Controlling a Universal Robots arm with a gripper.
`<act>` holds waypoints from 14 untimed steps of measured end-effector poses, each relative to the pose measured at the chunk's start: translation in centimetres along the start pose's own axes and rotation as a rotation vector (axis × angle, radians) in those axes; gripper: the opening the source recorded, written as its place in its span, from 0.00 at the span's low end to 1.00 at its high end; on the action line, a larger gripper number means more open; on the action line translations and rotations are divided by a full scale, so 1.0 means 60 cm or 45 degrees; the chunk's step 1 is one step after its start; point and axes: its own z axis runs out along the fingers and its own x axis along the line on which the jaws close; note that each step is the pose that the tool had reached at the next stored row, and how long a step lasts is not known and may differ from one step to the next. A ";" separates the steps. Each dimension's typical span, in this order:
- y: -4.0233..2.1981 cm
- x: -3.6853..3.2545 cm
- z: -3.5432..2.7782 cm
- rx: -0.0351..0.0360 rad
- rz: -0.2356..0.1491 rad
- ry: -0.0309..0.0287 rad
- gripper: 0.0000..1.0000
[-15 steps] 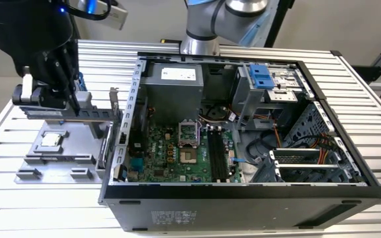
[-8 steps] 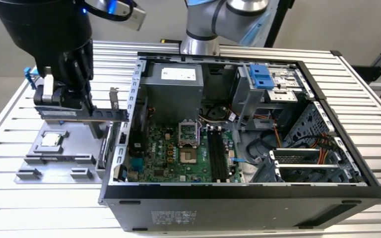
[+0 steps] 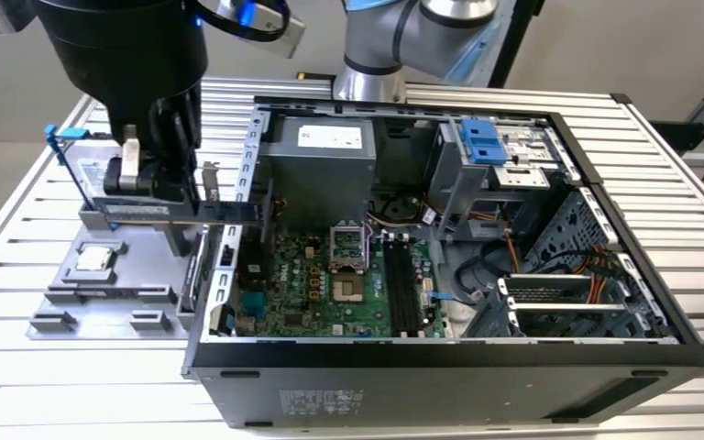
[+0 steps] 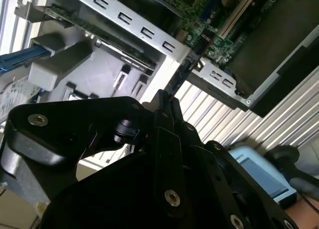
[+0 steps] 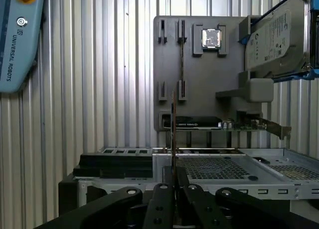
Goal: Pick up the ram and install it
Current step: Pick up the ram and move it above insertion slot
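Over the grey fixture tray (image 3: pixel 107 298) at the exterior view's left, the gripper (image 3: pixel 154 197) clamps the ram (image 3: pixel 227 213), which reaches level toward the case wall (image 3: pixel 252 156). Carrying it well likely means clearing that wall and squaring with the black memory slots (image 3: pixel 399 275).

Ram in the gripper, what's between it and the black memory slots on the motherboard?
In the exterior view, the case's slotted metal wall and the processor socket on the green motherboard lie between the ram and the memory slots.
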 end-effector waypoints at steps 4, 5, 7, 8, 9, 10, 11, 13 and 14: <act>-0.018 0.000 -0.001 -0.0002 0.000 0.0001 0.00; -0.022 0.000 -0.001 -0.0003 -0.001 0.0000 0.00; -0.031 -0.001 -0.001 -0.0003 -0.001 0.0000 0.00; -0.035 -0.001 -0.001 -0.0004 -0.001 0.0001 0.00; -0.040 -0.001 -0.001 -0.0004 -0.002 0.0001 0.00; -0.044 -0.001 -0.001 -0.0004 -0.002 0.0000 0.00; -0.049 -0.001 -0.002 -0.0004 -0.002 0.0001 0.00; -0.059 -0.001 -0.002 -0.0005 -0.003 0.0003 0.00; -0.064 -0.001 -0.002 -0.0006 -0.003 0.0002 0.00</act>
